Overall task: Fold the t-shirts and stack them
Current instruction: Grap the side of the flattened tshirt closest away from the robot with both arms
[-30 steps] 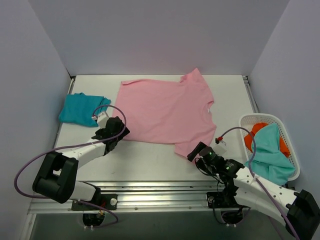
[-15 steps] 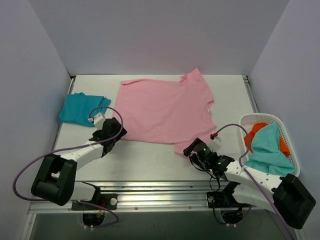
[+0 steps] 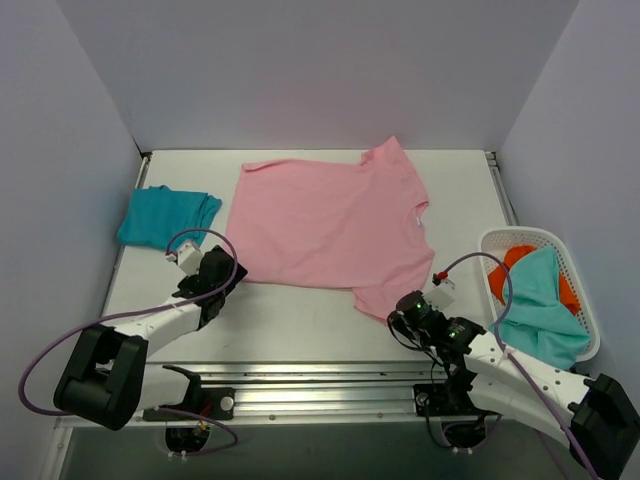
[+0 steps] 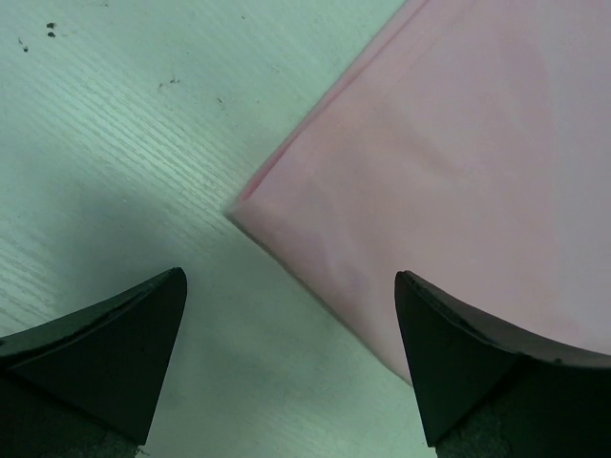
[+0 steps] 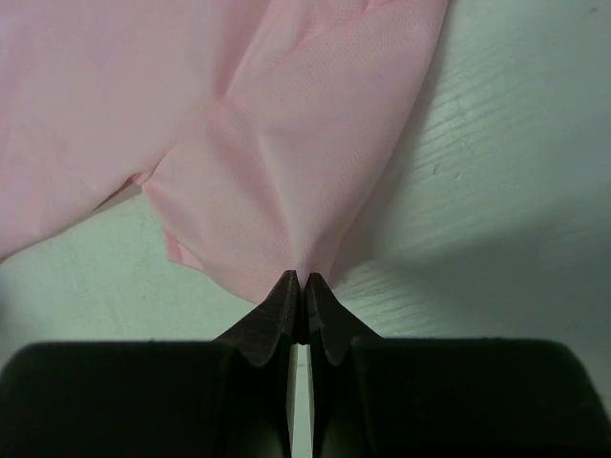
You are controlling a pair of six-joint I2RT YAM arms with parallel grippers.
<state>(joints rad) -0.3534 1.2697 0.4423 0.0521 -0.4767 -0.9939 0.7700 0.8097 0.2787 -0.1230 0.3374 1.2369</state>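
Note:
A large light pink t-shirt [image 3: 330,225] lies spread flat mid-table. A teal t-shirt [image 3: 168,215] sits folded at the left. My right gripper [image 3: 398,313] is at the pink shirt's near right sleeve. In the right wrist view the gripper [image 5: 298,282] is shut on that sleeve's edge, and the pink cloth [image 5: 286,124] puckers up from the pinch. My left gripper [image 3: 228,272] stands open just short of the shirt's near left corner. In the left wrist view the gripper [image 4: 291,286] holds nothing, and the pink corner [image 4: 286,181] lies ahead of the gap on the table.
A white lattice basket [image 3: 520,233] at the right edge holds a light teal garment [image 3: 540,300] and an orange one [image 3: 512,262]. Walls close the table at the back and both sides. A metal rail runs along the near edge by the arm bases.
My right gripper went from open to shut on the pink sleeve's edge. My left gripper slid a little toward the near left, staying open by the shirt's corner.

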